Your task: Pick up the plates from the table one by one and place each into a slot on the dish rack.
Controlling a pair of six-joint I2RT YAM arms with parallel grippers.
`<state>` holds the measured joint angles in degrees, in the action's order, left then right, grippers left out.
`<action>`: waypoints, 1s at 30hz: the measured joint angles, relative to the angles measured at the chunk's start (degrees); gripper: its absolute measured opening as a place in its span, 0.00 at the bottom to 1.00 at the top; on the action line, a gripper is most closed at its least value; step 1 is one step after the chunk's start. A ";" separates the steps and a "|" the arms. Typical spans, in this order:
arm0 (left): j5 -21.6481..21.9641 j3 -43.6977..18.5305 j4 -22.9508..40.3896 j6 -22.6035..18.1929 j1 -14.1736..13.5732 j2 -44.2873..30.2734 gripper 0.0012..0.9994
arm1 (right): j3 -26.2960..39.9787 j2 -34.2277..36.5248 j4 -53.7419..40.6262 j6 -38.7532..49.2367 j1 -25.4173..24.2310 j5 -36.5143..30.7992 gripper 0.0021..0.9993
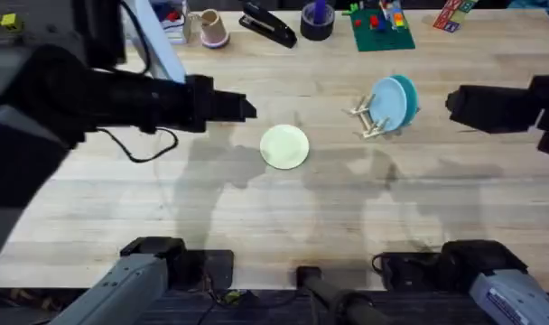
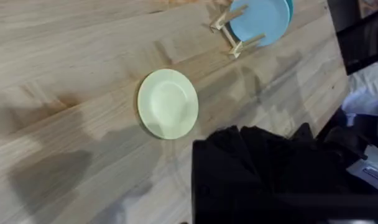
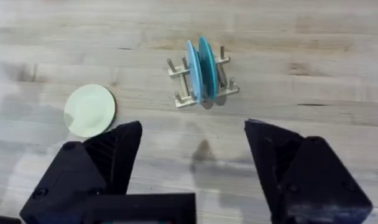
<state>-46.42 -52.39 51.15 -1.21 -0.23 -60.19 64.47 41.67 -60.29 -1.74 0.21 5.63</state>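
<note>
1. Black fingers of the right pincer (image 3: 192, 168) are seen spread wide and released, holding nothing, to the right of the dish rack (image 1: 376, 122); the left pincer (image 1: 247, 108) is clenched.
2. The cream-yellow plate (image 1: 284, 146) lies flat on the desk (image 1: 274, 217), just right of and nearer than the left pincer.
3. A rim grasp is advised, with the plate tipped upright before insertion.
4. A free slot beside the teal plates (image 1: 394, 101) should be chosen.
</note>
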 joint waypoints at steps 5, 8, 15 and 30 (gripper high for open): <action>-2.26 4.44 -4.72 -0.17 0.00 -3.59 0.04 | 0.00 0.00 0.02 0.02 0.00 0.00 1.00; -3.24 6.60 -8.19 -0.74 0.00 -5.74 0.04 | 0.00 0.00 0.02 0.02 0.00 0.00 1.00; -4.93 9.30 -13.89 -1.88 0.00 -10.59 0.04 | 0.00 0.00 0.02 0.02 0.00 0.00 0.99; -8.08 9.82 -18.36 -8.04 0.00 -24.53 0.04 | 0.00 0.00 0.02 0.01 0.00 0.00 0.99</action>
<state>-54.50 -42.57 32.79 -9.26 -0.23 -84.72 64.47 41.67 -60.27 -1.73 0.21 5.63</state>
